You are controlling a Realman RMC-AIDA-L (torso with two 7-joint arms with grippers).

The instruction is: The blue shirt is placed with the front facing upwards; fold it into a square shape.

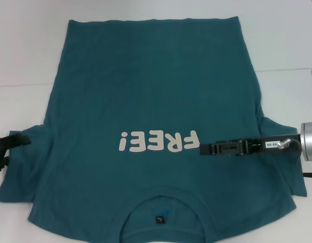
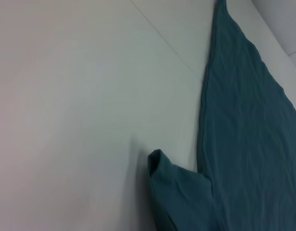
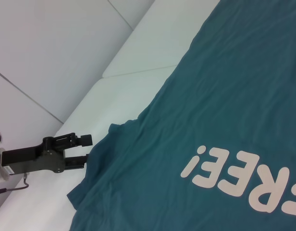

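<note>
Two grippers at work over one garment. Left gripper (image 1: 16,140) sits at the shirt's left sleeve (image 1: 24,157), arm reaching in low from the table's left edge; in the right wrist view its two black fingers (image 3: 83,139) stand parted, one above and one below the sleeve's edge, apparently meeting the cloth but not clamped. Just beside it in the left wrist view the sleeve end is bunched and lifted a little off the white table (image 2: 80,96).

The blue shirt (image 1: 151,96) lies flat, front up, between the grippers: the white "FREE!" print (image 1: 158,142) reads upside down from the head camera, and the collar (image 1: 161,202) with its small dark label is nearest the robot, hem far.

Right gripper (image 1: 204,150) reaches in horizontally from the right, silver wrist outside the right sleeve, long black fingers lying over the cloth with tips just beside the print's end. Whether those fingers are parted or together: cannot tell.
</note>
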